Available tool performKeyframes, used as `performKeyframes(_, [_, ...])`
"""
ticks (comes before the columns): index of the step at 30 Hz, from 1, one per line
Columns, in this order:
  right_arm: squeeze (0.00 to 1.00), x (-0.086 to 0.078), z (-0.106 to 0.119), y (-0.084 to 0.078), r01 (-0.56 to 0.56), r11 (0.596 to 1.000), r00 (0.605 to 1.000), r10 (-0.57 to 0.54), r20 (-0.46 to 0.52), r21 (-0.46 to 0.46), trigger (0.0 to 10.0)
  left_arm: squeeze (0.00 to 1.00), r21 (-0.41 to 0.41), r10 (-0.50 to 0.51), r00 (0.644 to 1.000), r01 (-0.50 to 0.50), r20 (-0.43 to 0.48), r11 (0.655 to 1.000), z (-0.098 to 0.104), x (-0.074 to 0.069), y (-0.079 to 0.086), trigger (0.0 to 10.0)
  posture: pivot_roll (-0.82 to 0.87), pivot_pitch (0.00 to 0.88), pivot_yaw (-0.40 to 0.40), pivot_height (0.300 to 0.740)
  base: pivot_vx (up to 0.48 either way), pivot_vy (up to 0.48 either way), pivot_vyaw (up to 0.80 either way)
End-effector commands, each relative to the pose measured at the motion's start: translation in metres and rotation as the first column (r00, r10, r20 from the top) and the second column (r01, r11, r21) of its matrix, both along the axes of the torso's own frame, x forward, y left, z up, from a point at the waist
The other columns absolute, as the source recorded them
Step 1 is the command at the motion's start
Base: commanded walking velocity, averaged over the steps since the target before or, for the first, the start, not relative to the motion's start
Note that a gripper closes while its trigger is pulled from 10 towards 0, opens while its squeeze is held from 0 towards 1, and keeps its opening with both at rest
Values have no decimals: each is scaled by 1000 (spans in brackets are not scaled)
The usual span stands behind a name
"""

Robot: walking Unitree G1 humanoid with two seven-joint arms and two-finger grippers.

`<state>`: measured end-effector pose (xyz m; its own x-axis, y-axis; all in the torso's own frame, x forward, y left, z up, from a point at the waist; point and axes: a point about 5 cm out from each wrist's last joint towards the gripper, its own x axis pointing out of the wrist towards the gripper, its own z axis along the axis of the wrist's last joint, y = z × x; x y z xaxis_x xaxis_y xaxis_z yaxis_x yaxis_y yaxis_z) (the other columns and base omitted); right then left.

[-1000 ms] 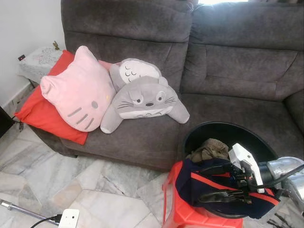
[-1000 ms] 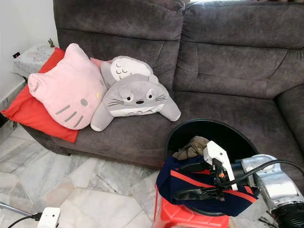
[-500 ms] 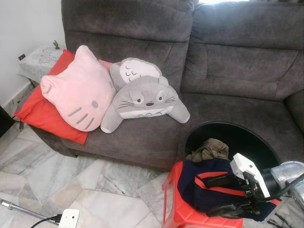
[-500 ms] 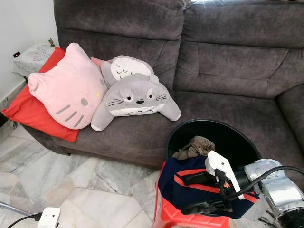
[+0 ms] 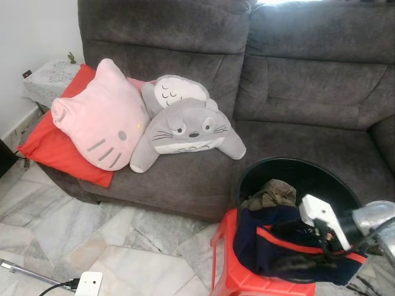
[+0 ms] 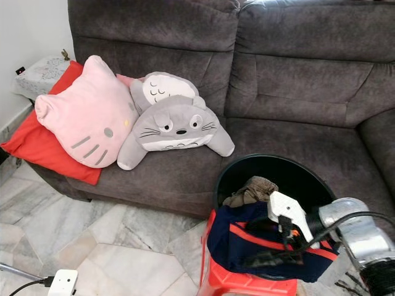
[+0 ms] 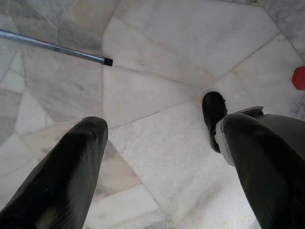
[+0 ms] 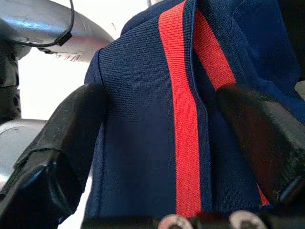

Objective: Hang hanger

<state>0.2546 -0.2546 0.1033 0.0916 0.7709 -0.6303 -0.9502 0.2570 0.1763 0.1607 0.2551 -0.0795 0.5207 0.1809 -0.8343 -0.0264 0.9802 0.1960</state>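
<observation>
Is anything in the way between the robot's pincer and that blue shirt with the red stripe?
No. The right pincer is already at the navy garment with the red stripe, fingers spread either side of it. The garment hangs over the rim of the black basket, above the red stool. No hanger is visible.

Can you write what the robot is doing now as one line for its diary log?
right gripper: open, fingers either side of navy garment with red stripe | garment: draped over black round basket on red plastic stool | left gripper: open, above marble floor

Head stereo downward at sofa [image 5: 290, 92]; wrist cameras along fingers
</observation>
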Motion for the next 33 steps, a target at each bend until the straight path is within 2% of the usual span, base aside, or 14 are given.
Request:
performKeyframes(1, [0, -1, -1, 0, -5, 1000, 1000, 5, 3, -5, 10000, 0, 10, -1, 1000, 1, -20, 1000, -1, -6, 4, 10000, -185, 69, 35, 740, 0, 0, 0])
performKeyframes(6, [0, -5, -3, 3, -24, 999, 999, 25, -27, 43, 10000, 0, 12, -1, 1000, 2, -20, 1000, -1, -6, 5, 10000, -180, 73, 37, 740, 0, 0, 0])
performKeyframes(12, [0, -5, 8, 4, -45, 994, 997, 51, -54, 104, 10000, 0, 15, -3, 1000, 3, -21, 1000, -1, -6, 5, 10000, -179, 72, 39, 740, 0, 0, 0])
performKeyframes(23, [0, -6, 14, -3, -48, 994, 996, 54, -66, 95, 10000, 0, 14, -7, 1000, 7, -21, 1000, -1, -6, 5, 10000, -187, 65, 39, 740, 0, 0, 0])
performKeyframes(33, [0, -16, 22, -6, -85, 991, 988, 97, -118, 101, 10000, 0, 9, -11, 1000, 11, -24, 1000, -1, -6, 4, 10000, -191, 58, 36, 740, 0, 0, 0])
